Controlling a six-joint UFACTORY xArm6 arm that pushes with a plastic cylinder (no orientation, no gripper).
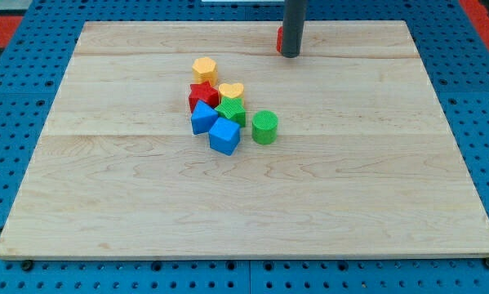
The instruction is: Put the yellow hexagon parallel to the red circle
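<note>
My tip [290,55] touching red circle [280,38], yellow hexagon [204,69] well apart.

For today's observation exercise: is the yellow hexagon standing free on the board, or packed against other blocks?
Packed in. The yellow hexagon sits at the cluster's top end, against the red star. My tip is away at the view's upper right.

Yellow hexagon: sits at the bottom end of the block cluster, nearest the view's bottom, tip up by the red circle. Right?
Not quite. In the camera view the yellow hexagon sits at the top end of the cluster, above the red star. My tip is indeed up by the red circle.
</note>
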